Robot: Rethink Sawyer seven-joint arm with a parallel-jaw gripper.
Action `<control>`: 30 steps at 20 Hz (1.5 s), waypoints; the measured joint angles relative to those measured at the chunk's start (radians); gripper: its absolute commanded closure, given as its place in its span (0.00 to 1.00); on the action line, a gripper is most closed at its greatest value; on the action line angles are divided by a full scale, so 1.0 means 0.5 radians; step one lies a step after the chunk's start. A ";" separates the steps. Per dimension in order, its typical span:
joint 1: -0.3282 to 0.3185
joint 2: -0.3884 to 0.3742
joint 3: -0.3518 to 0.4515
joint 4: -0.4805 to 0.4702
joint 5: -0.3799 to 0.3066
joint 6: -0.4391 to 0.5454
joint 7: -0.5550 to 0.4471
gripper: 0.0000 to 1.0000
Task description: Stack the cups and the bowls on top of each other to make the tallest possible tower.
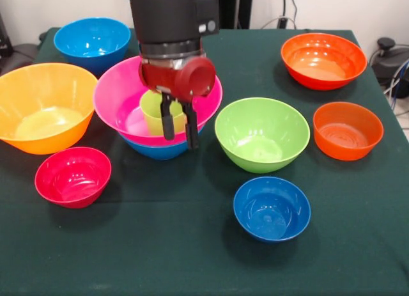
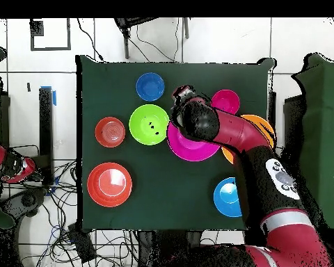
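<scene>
Hovering over the pink bowl (image 1: 121, 101), the gripper (image 1: 178, 126) hangs with jaws wide apart, empty, before the lime cup (image 1: 156, 114) inside; pink sits on a blue bowl (image 1: 156, 150); six bowls remain loose on the surface (image 1: 192, 257).

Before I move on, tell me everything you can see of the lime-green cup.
The lime-green cup is a plain, glossy plastic tumbler, standing upright with its mouth up inside the large pink bowl, which sits nested on a blue bowl. The gripper hangs in front of the cup and hides its right side, so contact cannot be judged. In the overhead view the arm covers the cup entirely.
</scene>
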 measured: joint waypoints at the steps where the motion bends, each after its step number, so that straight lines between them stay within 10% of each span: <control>1: 0.017 -0.042 -0.018 -0.001 0.000 0.044 0.000 0.00; 19: 0.136 -0.262 -0.167 -0.283 -0.003 0.508 0.000 0.00; 30: -0.030 -0.299 -0.168 -0.566 -0.066 1.333 -0.001 0.00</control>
